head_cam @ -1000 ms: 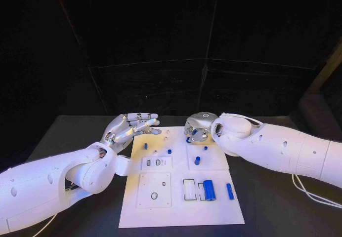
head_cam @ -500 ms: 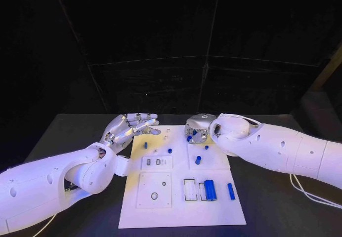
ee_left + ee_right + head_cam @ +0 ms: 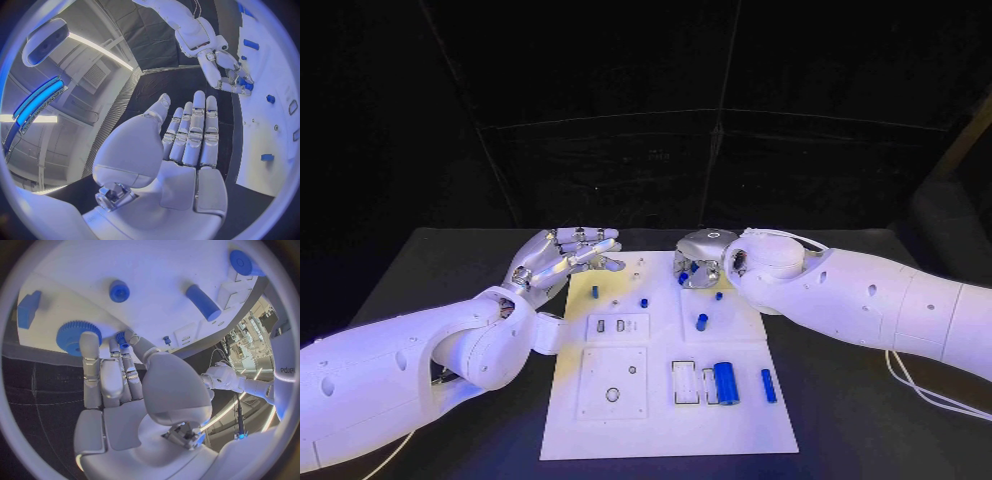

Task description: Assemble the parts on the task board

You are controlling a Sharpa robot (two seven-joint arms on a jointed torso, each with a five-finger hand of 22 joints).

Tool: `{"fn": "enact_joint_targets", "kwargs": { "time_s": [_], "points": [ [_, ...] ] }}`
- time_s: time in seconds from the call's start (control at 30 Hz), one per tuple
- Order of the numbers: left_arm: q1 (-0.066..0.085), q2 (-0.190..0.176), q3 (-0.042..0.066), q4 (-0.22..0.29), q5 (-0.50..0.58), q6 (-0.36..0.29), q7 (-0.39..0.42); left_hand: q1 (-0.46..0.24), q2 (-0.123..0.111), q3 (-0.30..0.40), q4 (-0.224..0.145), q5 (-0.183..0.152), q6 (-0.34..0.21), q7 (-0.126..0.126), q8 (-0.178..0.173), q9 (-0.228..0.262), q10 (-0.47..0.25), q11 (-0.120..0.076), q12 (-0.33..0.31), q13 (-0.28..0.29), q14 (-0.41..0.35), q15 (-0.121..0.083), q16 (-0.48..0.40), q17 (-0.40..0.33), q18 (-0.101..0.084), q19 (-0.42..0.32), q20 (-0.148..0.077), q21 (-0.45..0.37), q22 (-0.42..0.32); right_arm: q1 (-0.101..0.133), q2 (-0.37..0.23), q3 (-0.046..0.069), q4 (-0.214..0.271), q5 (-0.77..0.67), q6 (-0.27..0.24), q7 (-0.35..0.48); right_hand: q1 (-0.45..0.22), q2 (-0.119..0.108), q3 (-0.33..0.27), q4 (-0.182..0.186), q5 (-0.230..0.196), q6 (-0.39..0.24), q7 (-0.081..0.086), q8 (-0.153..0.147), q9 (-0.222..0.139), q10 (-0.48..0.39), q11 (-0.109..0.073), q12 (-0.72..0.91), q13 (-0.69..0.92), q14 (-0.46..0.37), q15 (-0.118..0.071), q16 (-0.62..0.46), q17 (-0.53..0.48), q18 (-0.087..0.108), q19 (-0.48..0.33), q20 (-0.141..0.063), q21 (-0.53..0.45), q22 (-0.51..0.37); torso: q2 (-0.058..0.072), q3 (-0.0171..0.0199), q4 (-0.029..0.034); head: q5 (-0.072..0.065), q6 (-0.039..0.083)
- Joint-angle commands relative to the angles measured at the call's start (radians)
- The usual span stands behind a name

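Here our right robot hand (image 3: 119, 390) pinches a small blue part (image 3: 121, 337) over the task board (image 3: 661, 420); our left robot hand (image 3: 181, 145) hangs spread, empty; a loose pinch could drop it.

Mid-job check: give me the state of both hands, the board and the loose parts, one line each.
left hand: open, fingers extended, holding nothing, over the board's far left corner.
right hand: fingers down at the board's far edge, pinching a small blue part.
task board: flat on the table.
blue cylinder: lying on its side, not held.
blue gear: lying flat beside the right hand's fingers.
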Motion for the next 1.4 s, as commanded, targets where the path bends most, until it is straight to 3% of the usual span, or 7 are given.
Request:
{"fn": "enact_joint_targets", "kwargs": {
  "time_s": [0.03, 0.47, 0.57, 0.73, 0.87, 1.2, 1.4],
  "points": [
    [0.001, 0.001, 0.0, -0.001, -0.009, 0.009, 0.004, 0.006, 0.002, -0.002, -0.006, 0.002, 0.002, 0.012, -0.005, -0.002, -0.005, 0.004, -0.007, -0.001, 0.005, 0.001, -0.004, 0.001, 0.014, 0.009, 0.001, -0.004, -0.001, 0.002, -0.003, 0.0, 0.007, -0.005, -0.057, 0.02, 0.015, 0.025, 0.028, 0.001, -0.014, 0.016, -0.002, 0.008, 0.004, 0.027, -0.013, 0.008, 0.007, 0.03, -0.008, 0.009, 0.006, -0.01, 0.007, -0.004, 0.013, 0.013, 0.001, 0.0003, 0.0008, 0.001, -0.001],
    [0.002, 0.0, 0.0, -0.006, -0.009, 0.009, -0.001, 0.006, 0.003, -0.001, -0.007, 0.002, 0.002, 0.012, -0.006, -0.002, -0.005, 0.004, -0.008, -0.001, 0.006, 0.001, -0.005, 0.002, 0.014, 0.01, 0.001, -0.004, -0.001, 0.002, -0.02, 0.002, 0.054, 0.014, -0.212, 0.036, 0.016, 0.005, 0.075, 0.003, -0.005, 0.026, 0.0, 0.007, 0.002, 0.035, -0.012, 0.007, 0.007, 0.03, -0.008, 0.023, 0.017, -0.016, 0.016, -0.005, 0.051, 0.058, 0.002, 0.0, 0.0021, 0.006, 0.015],
    [0.002, 0.0, 0.0, -0.008, -0.009, 0.009, -0.003, 0.006, 0.003, -0.001, -0.007, 0.002, 0.002, 0.012, -0.006, -0.002, -0.005, 0.004, -0.008, -0.001, 0.006, 0.001, -0.005, 0.002, 0.014, 0.01, 0.001, -0.004, -0.001, 0.002, -0.01, 0.003, 0.04, 0.022, -0.221, 0.036, 0.015, 0.005, 0.075, 0.004, -0.005, 0.026, 0.001, 0.006, 0.002, 0.035, -0.012, 0.007, 0.007, 0.03, -0.008, 0.023, 0.017, -0.016, 0.017, -0.005, 0.052, 0.06, 0.003, 0.0014, 0.0025, 0.009, 0.016],
    [0.005, 0.0, 0.0, -0.01, -0.009, 0.006, -0.004, 0.006, 0.003, -0.001, -0.007, 0.002, 0.002, 0.012, -0.006, -0.002, -0.005, 0.004, -0.008, -0.001, 0.006, 0.001, -0.005, 0.002, 0.014, 0.01, 0.001, -0.004, -0.001, 0.002, 0.016, 0.003, 0.004, 0.038, -0.24, 0.042, 0.011, -0.004, 0.082, 0.006, -0.002, 0.022, 0.003, 0.003, 0.001, 0.032, -0.01, 0.004, 0.006, 0.029, -0.006, 0.024, 0.016, -0.017, 0.018, -0.004, 0.059, 0.066, 0.004, -0.0029, 0.0061, 0.007, 0.016],
    [0.006, 0.001, 0.0, -0.012, -0.009, 0.006, -0.004, 0.006, 0.003, -0.001, -0.007, 0.002, 0.002, 0.012, -0.006, -0.002, -0.005, 0.004, -0.008, -0.001, 0.006, 0.001, -0.005, 0.002, 0.014, 0.01, 0.001, -0.004, -0.001, 0.002, 0.044, 0.003, -0.031, 0.055, -0.246, 0.049, 0.008, -0.007, 0.085, 0.008, -0.001, 0.021, 0.004, 0.002, 0.0, 0.03, -0.009, 0.003, 0.006, 0.029, -0.006, 0.026, 0.017, -0.017, 0.018, -0.003, 0.06, 0.067, 0.004, -0.0004, 0.0058, 0.012, 0.016],
    [0.014, 0.002, 0.0, -0.01, -0.009, 0.004, 0.001, 0.006, 0.003, 0.0, -0.008, 0.002, 0.002, 0.012, -0.006, -0.002, -0.006, 0.004, -0.008, -0.001, 0.006, 0.001, -0.005, 0.003, 0.014, 0.01, 0.001, -0.004, -0.001, 0.002, 0.103, 0.004, -0.089, 0.068, -0.255, 0.054, 0.002, -0.016, 0.09, 0.013, -0.002, 0.015, 0.007, -0.003, -0.002, 0.024, -0.006, -0.001, 0.005, 0.028, -0.003, 0.028, 0.018, -0.017, 0.016, 0.0, 0.064, 0.069, 0.017, -0.006, 0.0237, 0.002, 0.021],
    [0.021, 0.004, 0.0, -0.011, -0.009, 0.004, 0.0, 0.006, 0.003, 0.0, -0.008, 0.002, 0.002, 0.012, -0.006, -0.002, -0.006, 0.004, -0.008, -0.001, 0.006, 0.001, -0.005, 0.003, 0.014, 0.01, 0.001, -0.004, -0.001, 0.002, 0.132, 0.004, -0.111, 0.069, -0.248, 0.054, 0.001, -0.018, 0.09, 0.013, -0.003, 0.015, 0.008, -0.004, -0.002, 0.023, -0.006, -0.002, 0.005, 0.028, -0.002, 0.029, 0.018, -0.017, 0.015, 0.0, 0.064, 0.068, 0.022, -0.0075, 0.0257, 0.002, 0.025]
  ]
}}
